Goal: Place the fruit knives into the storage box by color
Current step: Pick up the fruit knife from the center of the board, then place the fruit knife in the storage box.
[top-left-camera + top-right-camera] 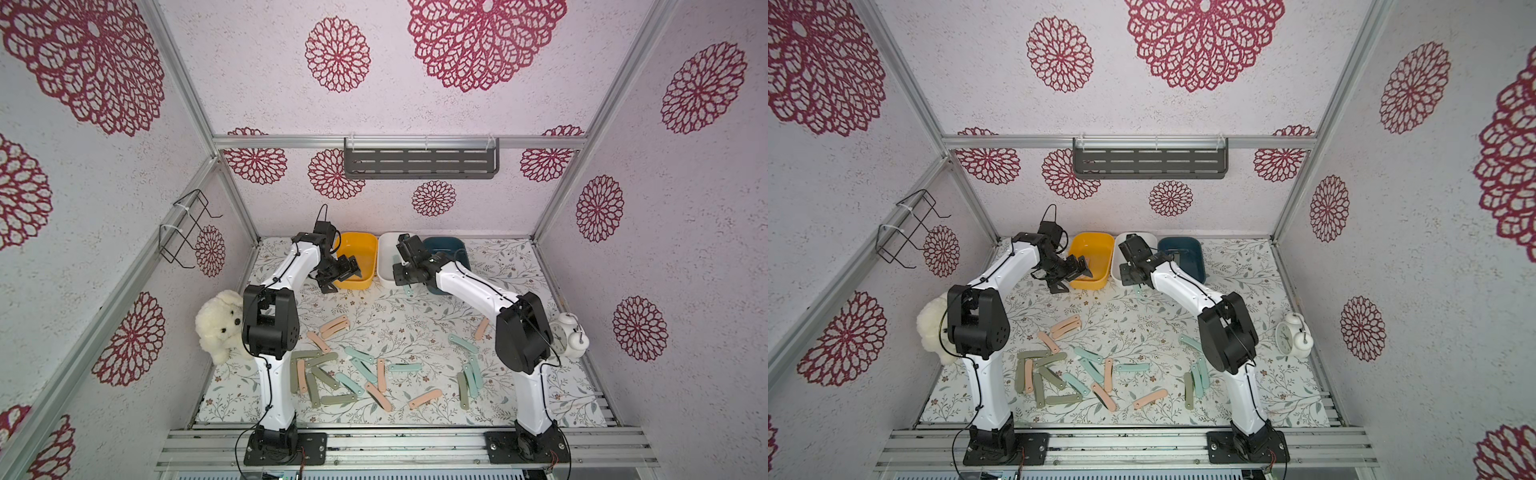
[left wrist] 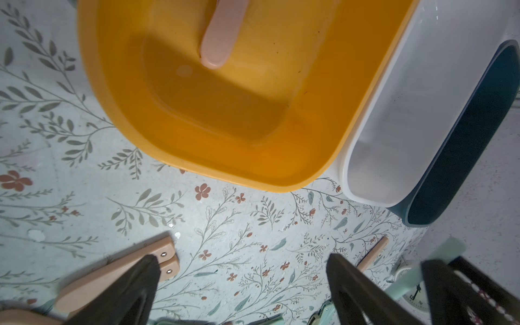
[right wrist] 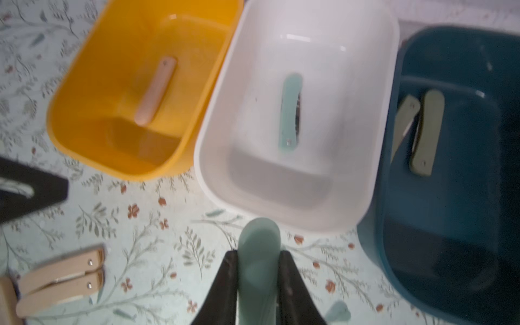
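The right tool (image 3: 259, 253) is clamped on a mint knife (image 3: 260, 270), gripped across its width with its rounded end pointing at the white box (image 3: 281, 183). It hangs over the counter (image 3: 157, 225) just short of that box's near rim.

To do this well, I would carry the knife forward until all of it is past the rim. Then lower it towards the floor of the box and only then part the jaws, so it lands flat beside the mint one already inside and does not bounce out. The yellow box (image 3: 70, 118) and blue box (image 3: 450, 225) touch the white one on either side, so the path should stay centred.

The left tool (image 2: 243, 260) is spread wide and empty over the counter by the yellow box's near rim.

All three boxes line the counter's far edge.
- **Yellow box:** one pink knife (image 3: 156, 90).
- **White box:** one mint.
- **Blue box:** two olive knives (image 3: 426, 132).
- **Loose knives (image 1: 381, 375), from the counter's middle to its near edge:** eight pink, about seven olive and about seven mint. Several overlap, so those last two counts are rough.
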`<action>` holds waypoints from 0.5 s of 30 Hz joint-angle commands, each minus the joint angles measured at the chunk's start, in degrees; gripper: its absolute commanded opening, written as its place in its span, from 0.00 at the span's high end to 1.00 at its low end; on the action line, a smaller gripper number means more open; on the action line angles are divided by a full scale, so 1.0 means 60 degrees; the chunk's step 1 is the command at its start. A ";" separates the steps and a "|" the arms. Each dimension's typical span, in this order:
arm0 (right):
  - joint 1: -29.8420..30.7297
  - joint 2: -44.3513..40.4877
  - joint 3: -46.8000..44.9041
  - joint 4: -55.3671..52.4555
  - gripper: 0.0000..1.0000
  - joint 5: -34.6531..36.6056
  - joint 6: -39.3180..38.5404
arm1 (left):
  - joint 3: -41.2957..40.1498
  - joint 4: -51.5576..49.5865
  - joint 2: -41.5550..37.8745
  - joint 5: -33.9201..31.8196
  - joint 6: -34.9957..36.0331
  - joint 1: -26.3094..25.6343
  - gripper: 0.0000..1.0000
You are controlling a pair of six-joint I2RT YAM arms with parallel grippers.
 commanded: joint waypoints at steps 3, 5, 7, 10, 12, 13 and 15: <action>-0.0468 0.2661 0.3587 -0.1247 0.87 0.0161 -0.0614 | 0.0398 0.0241 0.0020 0.0152 0.0056 0.0063 0.03; -0.0670 0.4337 0.6482 -0.2276 0.87 0.0101 -0.0686 | 0.0422 0.0238 0.0087 0.0151 0.0069 0.0070 0.03; -0.0848 0.6005 0.9505 -0.2997 0.87 0.0013 -0.0673 | 0.0376 0.0321 0.0125 0.0161 0.0097 0.0070 0.03; -0.1076 0.5953 0.8635 -0.1950 0.88 -0.0122 -0.0558 | 0.0305 0.0387 0.0222 0.0175 0.0125 0.0085 0.03; -0.1122 0.5911 0.7888 -0.1212 0.87 -0.0230 -0.0570 | 0.0319 0.0392 0.0313 0.0199 0.0159 0.0085 0.03; -0.1151 0.6030 0.7912 -0.1082 0.86 -0.0355 -0.0545 | 0.0333 0.0372 0.0371 0.0231 0.0181 0.0085 0.03; -0.1169 0.6244 0.8174 -0.1105 0.85 -0.0368 -0.0546 | 0.0376 0.0361 0.0428 0.0212 0.0201 0.0100 0.03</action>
